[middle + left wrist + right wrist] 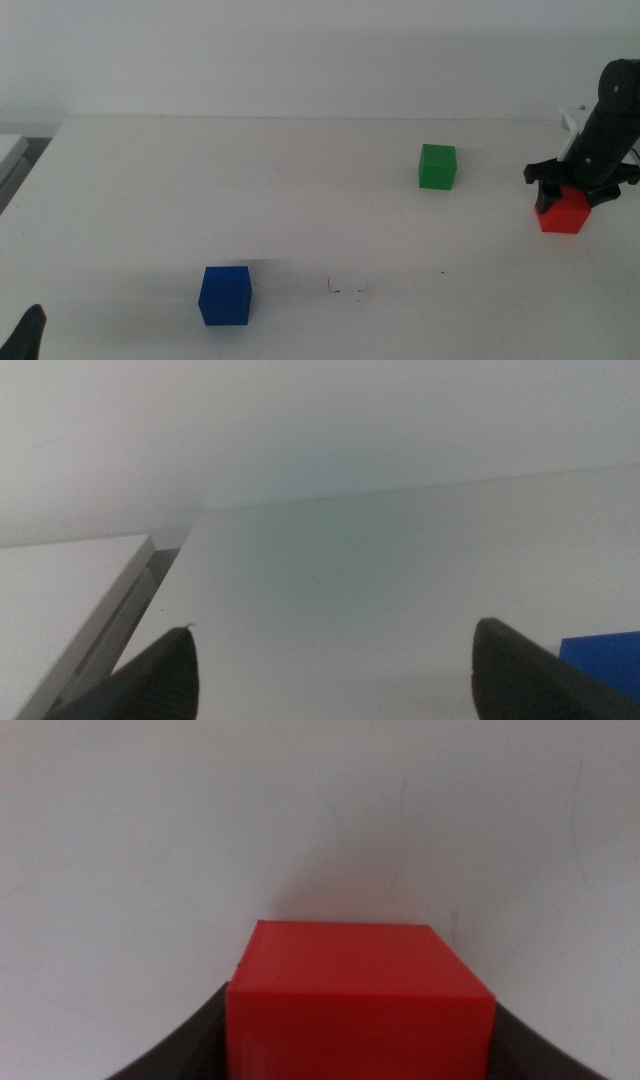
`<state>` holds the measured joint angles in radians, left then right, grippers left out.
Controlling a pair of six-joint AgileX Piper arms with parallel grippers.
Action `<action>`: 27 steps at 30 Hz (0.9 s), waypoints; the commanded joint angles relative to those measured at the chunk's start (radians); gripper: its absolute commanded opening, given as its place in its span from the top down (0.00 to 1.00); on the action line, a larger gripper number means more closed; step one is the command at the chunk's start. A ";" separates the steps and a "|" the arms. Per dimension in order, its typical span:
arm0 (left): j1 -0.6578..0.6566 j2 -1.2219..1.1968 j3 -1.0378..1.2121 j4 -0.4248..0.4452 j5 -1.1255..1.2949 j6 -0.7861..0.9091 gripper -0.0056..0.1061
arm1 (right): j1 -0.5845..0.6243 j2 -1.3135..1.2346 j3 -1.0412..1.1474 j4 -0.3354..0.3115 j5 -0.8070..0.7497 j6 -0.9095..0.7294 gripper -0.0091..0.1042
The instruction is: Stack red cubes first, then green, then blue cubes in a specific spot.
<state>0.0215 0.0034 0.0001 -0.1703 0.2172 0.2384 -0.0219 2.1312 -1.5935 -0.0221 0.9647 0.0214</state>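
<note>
Middle view shows the right end effector [572,190] down over the red cube [563,212] at the counter's [150,190] right side, jaws flanking it. In the right wrist view the red cube [360,1000] fills the gap between the jaws and appears clamped. The scribble-marked spot [345,289] lies well apart, near the blue cube [225,295]; the green cube [437,166] sits between. The grasp looks low on the jaws, so the cube may twist or slip in transit, or land off the marks. The left end effector [330,670] waits at the bottom-left corner, jaws spread wide.
</note>
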 commanded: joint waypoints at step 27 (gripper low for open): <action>-0.002 -0.003 0.000 -0.003 -0.015 0.000 0.11 | 0.723 -0.059 -0.127 -0.150 0.104 0.757 0.88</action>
<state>0.0215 0.0034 0.0001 -0.1703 0.2172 0.2384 0.6835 2.0679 -1.7121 -0.1473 1.0732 0.7503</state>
